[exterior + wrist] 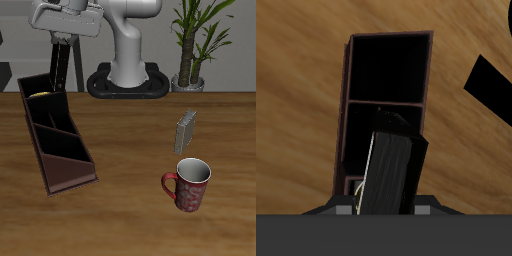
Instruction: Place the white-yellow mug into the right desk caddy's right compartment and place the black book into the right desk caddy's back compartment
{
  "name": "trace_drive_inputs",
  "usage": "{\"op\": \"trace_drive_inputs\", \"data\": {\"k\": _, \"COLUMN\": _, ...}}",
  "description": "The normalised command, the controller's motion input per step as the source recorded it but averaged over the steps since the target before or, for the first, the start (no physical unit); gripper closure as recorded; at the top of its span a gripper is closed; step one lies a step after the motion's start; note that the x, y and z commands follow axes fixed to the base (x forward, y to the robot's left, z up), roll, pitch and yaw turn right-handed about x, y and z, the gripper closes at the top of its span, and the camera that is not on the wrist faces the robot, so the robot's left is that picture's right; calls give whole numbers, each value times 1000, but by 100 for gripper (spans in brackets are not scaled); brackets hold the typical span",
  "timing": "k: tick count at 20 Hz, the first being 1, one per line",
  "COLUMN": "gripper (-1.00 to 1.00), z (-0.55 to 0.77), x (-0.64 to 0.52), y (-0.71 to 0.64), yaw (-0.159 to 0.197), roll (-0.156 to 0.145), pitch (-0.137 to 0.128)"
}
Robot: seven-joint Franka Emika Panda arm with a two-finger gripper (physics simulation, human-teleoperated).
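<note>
The hand (61, 42) hangs at the upper left of the exterior view, above the back end of the caddy (62, 150). Its fingers are clamped on the black book (62, 62), which hangs upright under it as a thin dark slab. In the wrist view the book (394, 172) is close to the camera, a little tilted, with a matt black cover and a pale strip of page edges on one long side. Behind it the caddy (388, 90) shows as a long box with dark maroon walls and cross dividers.

In the exterior view the caddy is long and narrow, with thin walls, inner cells and a low sloping lip at the end nearer the table's front edge. In its back cell a yellow rim of the mug (40, 93) shows; the rest of it is hidden. The table (130, 220) is brown wood with a visible grain.

At the lower right of the exterior view stands a dark red mug (189, 184) with a speckled pattern and a grey inside. Behind it, a thin grey book (186, 130) stands upright.
</note>
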Motion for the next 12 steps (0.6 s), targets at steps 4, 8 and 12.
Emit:
{"op": "trace_drive_inputs", "data": {"k": 4, "gripper": 100, "z": 72, "x": 69, "y": -250, "yaw": -30, "roll": -15, "pitch": -12}}
{"op": "trace_drive_inputs", "data": {"k": 8, "gripper": 100, "z": 27, "x": 23, "y": -148, "yaw": -10, "roll": 11, "pitch": -10}}
{"op": "trace_drive_inputs", "data": {"k": 12, "gripper": 100, "z": 188, "x": 36, "y": -334, "yaw": -50, "roll": 78, "pitch": -29}}
